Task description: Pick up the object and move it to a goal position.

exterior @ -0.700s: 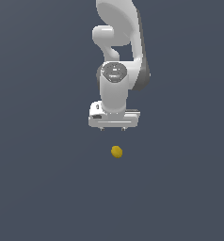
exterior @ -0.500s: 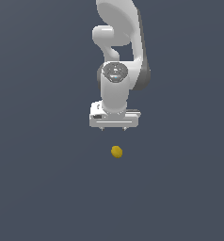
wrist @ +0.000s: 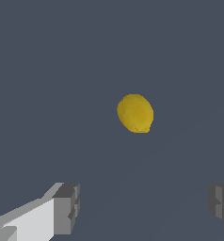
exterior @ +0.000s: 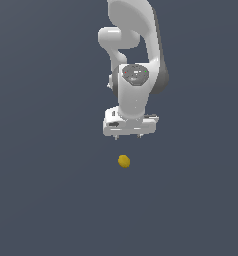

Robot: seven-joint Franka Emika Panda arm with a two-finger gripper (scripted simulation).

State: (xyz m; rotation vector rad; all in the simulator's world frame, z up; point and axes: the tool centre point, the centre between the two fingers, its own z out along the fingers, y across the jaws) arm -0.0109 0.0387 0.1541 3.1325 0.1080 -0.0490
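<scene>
You are hanging the gripper [exterior: 129, 135] above the lump [exterior: 123, 161] with jaws spread wide and empty — next, you are likely lowering to straddle it.

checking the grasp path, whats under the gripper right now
Only the yellow object on the plain grey floor, apart from the open gripper. The spot beneath the object itself is covered.

Plain dark slate-blue ground [exterior: 46, 200], flat and featureless, evenly lit, no visible walls or furniture
</scene>
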